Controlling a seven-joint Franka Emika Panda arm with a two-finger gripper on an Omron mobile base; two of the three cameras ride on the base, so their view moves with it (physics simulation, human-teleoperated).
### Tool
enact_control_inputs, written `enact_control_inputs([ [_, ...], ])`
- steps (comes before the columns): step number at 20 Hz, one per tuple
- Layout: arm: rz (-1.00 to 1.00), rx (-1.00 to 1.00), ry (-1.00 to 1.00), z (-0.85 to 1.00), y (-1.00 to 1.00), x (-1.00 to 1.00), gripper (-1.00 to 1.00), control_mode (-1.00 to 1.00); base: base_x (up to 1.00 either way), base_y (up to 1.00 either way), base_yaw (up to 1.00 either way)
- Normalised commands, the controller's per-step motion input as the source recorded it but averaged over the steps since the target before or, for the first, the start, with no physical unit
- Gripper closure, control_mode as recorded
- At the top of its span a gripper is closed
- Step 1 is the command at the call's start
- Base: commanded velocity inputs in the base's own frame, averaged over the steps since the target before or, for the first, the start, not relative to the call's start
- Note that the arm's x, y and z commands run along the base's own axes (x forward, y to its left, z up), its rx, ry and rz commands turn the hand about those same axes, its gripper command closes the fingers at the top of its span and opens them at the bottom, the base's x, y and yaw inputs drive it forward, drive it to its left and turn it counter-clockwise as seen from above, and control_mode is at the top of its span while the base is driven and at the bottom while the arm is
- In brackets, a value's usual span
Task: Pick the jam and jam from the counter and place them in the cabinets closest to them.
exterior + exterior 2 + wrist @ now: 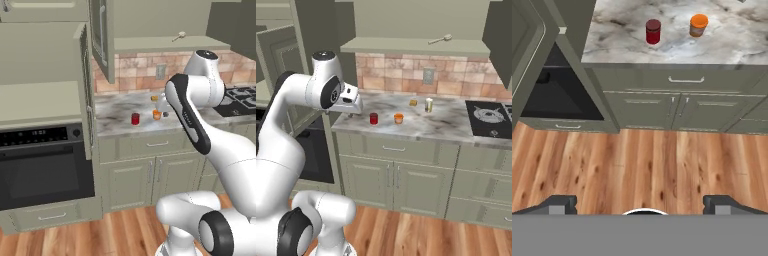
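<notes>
Two jam jars face you in the left base view: a red jar (pixel 135 118) and an orange-lidded jar (pixel 157 115), both upright on the marbled counter (pixel 115 112), near each other. Your right base view adds a pale cylinder (pixel 429 104) behind them, beneath open cabinets (pixel 416 46). Your hand view shows the gripper (pixel 640 205) spread wide, empty, above wood floor (pixel 637 165).

Arm (pixel 200 120): glossy white rounded links, dark grey to black joint bands and end caps; long black inlay strip along one link. Gripper (pixel 642 204): two small dark grey finger tips with paler square pads.
</notes>
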Motion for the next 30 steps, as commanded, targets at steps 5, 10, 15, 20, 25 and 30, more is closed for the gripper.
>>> enact_control_inputs([
  [5, 0.00, 0.00, 0.00, 0.00, 0.00, 0.00, -1.00, 1.00, 0.00, 0.00, 0.00],
  [10, 0.00, 0.00, 0.00, 0.00, 0.00, 0.00, -1.00, 1.00, 0.00, 0.00, 0.00],
  [15, 0.00, 0.00, 0.00, 0.00, 0.00, 0.00, -1.00, 1.00, 0.05, -0.01, 0.00],
  [20, 0.00, 0.00, 0.00, 0.00, 0.00, 0.00, -1.00, 1.00, 0.21, -0.03, 0.00],
  [25, 0.00, 0.00, 0.00, 0.00, 0.00, 0.00, -1.00, 1.00, 0.30, -0.05, 0.00],
  [30, 0.00, 0.00, 0.00, 0.00, 0.00, 0.00, -1.00, 1.00, 0.34, -0.06, 0.00],
])
